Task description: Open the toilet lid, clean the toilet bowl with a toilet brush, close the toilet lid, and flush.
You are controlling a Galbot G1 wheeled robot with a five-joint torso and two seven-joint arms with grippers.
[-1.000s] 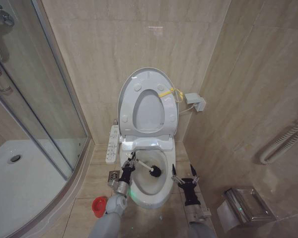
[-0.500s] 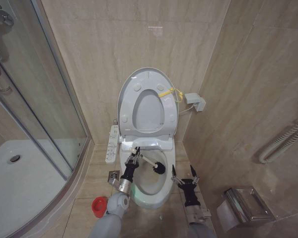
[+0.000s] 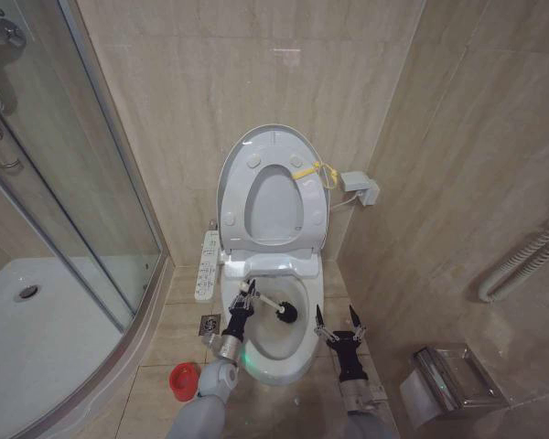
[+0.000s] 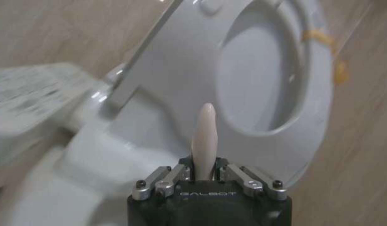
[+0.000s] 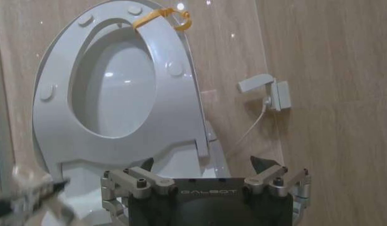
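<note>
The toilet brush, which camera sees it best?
The head view. It shows the whole brush: the left gripper shut on its white handle, the dark head down in the bowl. The left wrist view shows the handle's rounded end poking up between the fingers. The right wrist view shows a blur at its edge, too unclear to name.

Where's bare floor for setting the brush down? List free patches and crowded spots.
Free: floor tiles between shower tray and toilet bowl, ahead of the red holder. Crowded: the bowl, where the left claw holds the toilet brush, and its right side, with the open right claw.
</note>
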